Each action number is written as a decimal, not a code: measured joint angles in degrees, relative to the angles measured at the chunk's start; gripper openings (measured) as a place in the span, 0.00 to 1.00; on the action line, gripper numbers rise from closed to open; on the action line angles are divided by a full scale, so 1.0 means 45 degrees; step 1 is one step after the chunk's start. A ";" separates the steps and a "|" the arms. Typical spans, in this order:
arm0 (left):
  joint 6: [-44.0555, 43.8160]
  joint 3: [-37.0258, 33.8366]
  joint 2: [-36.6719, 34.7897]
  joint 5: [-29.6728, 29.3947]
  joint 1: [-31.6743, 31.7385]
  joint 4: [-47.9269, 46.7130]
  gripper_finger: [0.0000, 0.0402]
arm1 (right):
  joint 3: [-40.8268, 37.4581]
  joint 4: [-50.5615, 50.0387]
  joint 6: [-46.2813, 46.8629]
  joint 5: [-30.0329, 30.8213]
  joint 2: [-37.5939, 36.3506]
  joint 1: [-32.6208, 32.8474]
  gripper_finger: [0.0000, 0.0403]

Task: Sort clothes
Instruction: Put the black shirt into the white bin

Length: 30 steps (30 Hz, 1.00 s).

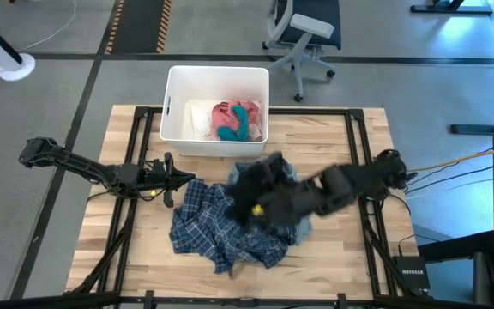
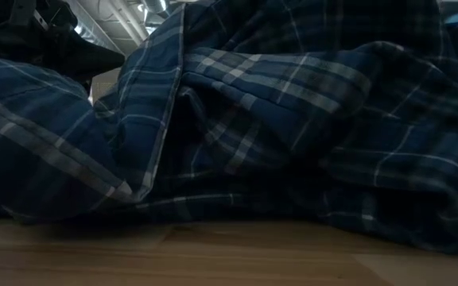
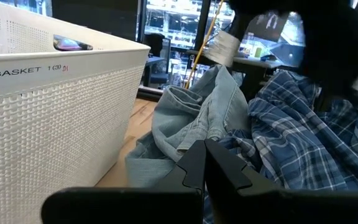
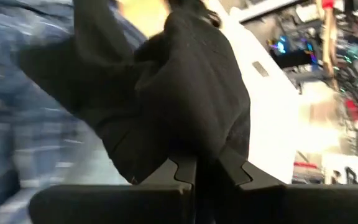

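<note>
The left gripper (image 1: pixel 171 180) lies low at the white plastic bin's (image 1: pixel 215 144) left front, fingers pressed together. The right gripper (image 1: pixel 262 182) hangs just before that bin, pinching a black fabric garment (image 4: pixel 160 93).

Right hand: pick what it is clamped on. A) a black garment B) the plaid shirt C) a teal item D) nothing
A: in the right wrist view the right hand is shut on a black garment, which drapes from its fingers; the high view shows the same dark cloth over the plaid shirt, near the white bin.
</note>
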 joint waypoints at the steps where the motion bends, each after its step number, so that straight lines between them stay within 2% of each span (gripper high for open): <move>1: -0.0001 0.0000 0.0000 -0.0003 0.0000 0.0001 0.00 | 0.0188 0.0038 -0.0270 -0.0001 0.0000 -0.0337 0.07; 9: 0.0152 0.0000 0.0000 -0.0004 -0.0002 0.0006 0.00 | 0.0377 0.1566 -0.2181 -0.0158 -0.0200 -0.3330 0.07; 18: 0.0194 0.0000 -0.0002 -0.0004 -0.0002 -0.0005 0.00 | 0.0377 0.4373 -0.3513 -0.1374 -0.0169 -0.6235 0.07; 24: 0.0350 0.0000 0.0000 0.0000 -0.0003 -0.0005 0.00 | 0.0262 0.5359 -0.3566 -0.2455 -0.0124 -0.7488 0.07; 30: 0.0423 0.0000 -0.0002 -0.0004 -0.0002 0.0000 0.00 | 0.0260 0.5708 -0.3404 -0.3157 0.0448 -0.8078 0.09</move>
